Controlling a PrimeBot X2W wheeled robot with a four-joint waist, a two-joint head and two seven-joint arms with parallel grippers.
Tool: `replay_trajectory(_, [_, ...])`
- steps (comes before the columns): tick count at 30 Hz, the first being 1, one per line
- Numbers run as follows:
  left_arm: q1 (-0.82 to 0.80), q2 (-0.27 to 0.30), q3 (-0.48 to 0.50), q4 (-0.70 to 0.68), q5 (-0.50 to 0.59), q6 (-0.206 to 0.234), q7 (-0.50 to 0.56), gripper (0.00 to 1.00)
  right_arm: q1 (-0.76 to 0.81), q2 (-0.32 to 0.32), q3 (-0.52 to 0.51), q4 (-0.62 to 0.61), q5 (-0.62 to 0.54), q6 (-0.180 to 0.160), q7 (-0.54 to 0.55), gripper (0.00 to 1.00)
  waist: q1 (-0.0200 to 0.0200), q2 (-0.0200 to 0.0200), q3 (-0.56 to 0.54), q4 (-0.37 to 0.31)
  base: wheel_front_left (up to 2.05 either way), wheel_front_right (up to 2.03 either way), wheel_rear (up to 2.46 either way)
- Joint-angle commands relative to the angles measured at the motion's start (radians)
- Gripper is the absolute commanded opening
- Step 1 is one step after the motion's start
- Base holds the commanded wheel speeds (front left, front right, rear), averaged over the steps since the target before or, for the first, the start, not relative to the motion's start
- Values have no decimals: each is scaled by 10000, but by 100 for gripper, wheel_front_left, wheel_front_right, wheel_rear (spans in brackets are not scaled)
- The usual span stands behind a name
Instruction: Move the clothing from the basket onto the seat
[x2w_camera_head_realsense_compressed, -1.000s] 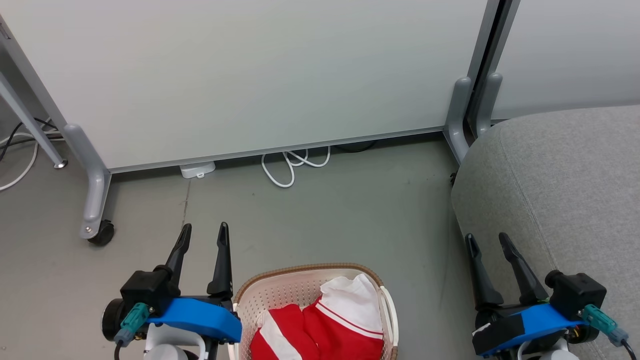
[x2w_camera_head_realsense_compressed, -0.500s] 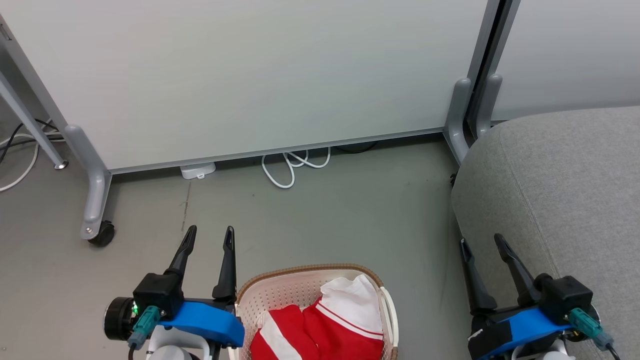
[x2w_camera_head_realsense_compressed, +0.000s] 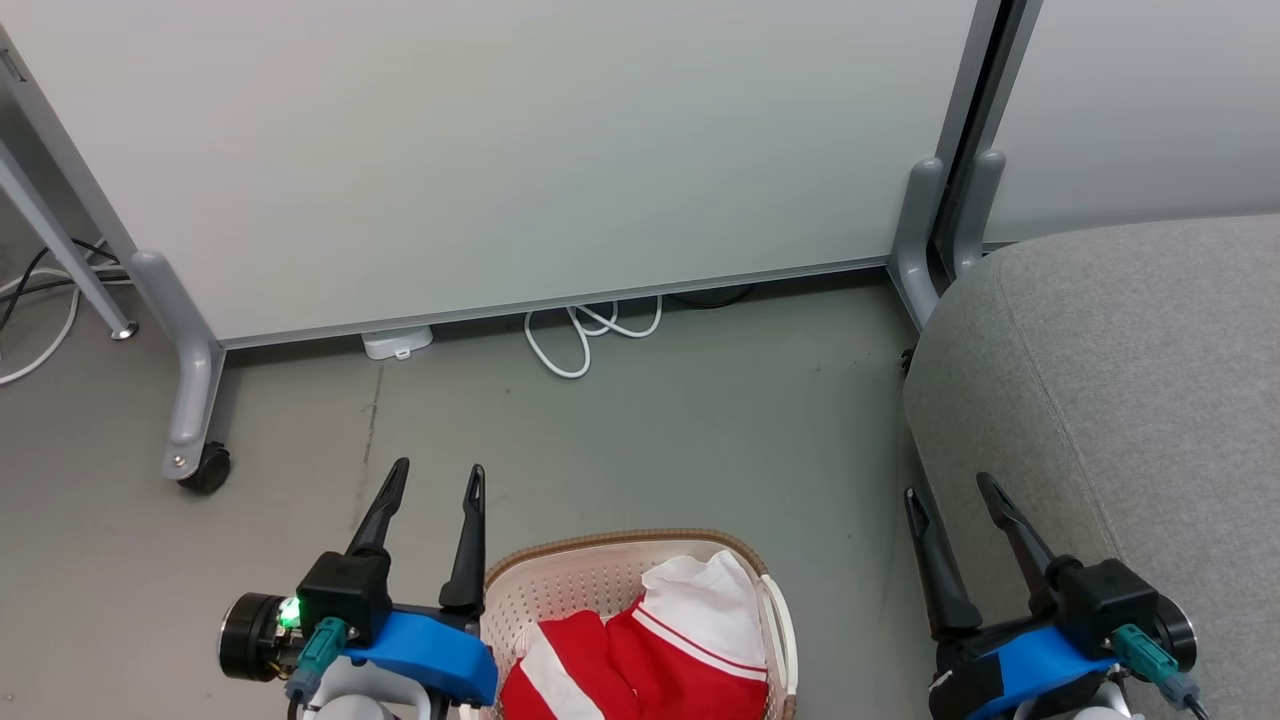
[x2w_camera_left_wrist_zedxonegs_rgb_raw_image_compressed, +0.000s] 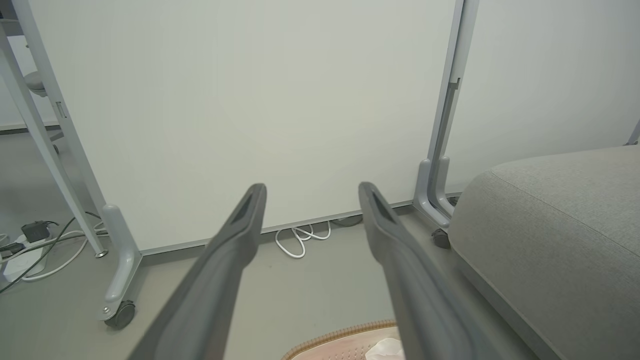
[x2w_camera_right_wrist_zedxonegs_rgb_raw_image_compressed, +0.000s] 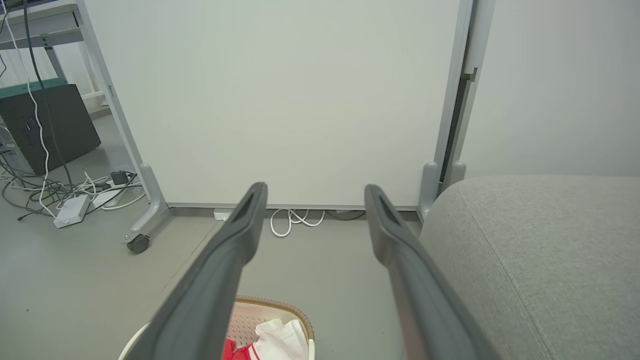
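Observation:
The red and white clothing lies bunched in the cream perforated basket at the bottom middle of the head view; a corner of it shows in the right wrist view as clothing inside the basket. The big grey seat fills the right side, also seen as the seat and the seat. My left gripper hangs open just left of the basket's rim, fingers spread and empty. My right gripper is open at the seat's near edge, fingers apart with nothing between them.
A white partition panel on grey wheeled feet stands behind the floor. A looped white cable and a small white box lie at its base. More cables and a power strip lie at the left.
Both grippers have slid lower in the head view, the left one drifting right toward the basket, the right one drifting left. Both stay open. The clothing has not moved.

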Motion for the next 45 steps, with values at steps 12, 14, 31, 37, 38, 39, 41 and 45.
replay_trajectory(12, [-157,22,-38,344,-160,-83,-52,100,25,-57,-93,253,-3,4,-50,100,0,0,-34,12,0,0,0])
replay_trajectory(14, [-167,22,-30,375,-158,-89,-52,100,17,-57,-98,290,3,4,-50,100,0,0,-39,19,0,0,0])
replay_trajectory(31, [-287,21,-45,553,-110,-123,-53,100,-37,-57,-18,390,24,4,-50,100,0,0,26,-76,0,0,0])
replay_trajectory(37, [-682,24,-235,995,108,-229,-51,100,-203,-57,66,418,18,4,-50,100,0,0,232,-277,0,0,0])
replay_trajectory(38, [-789,35,-277,1107,164,-257,-53,100,-255,-56,87,408,27,4,-50,100,0,0,312,-340,0,0,0])
replay_trajectory(39, [-921,65,-316,1232,214,-287,-51,100,-326,-56,111,384,43,4,-50,100,0,0,407,-410,0,0,0])
replay_trajectory(41, [-1182,135,-411,1498,302,-304,-51,100,-403,-56,139,335,70,4,-50,100,0,0,631,-566,0,0,0])
replay_trajectory(45, [-1734,341,-650,2128,375,-361,-45,100,-658,-53,236,297,134,4,-50,100,0,0,1145,-925,0,0,0])
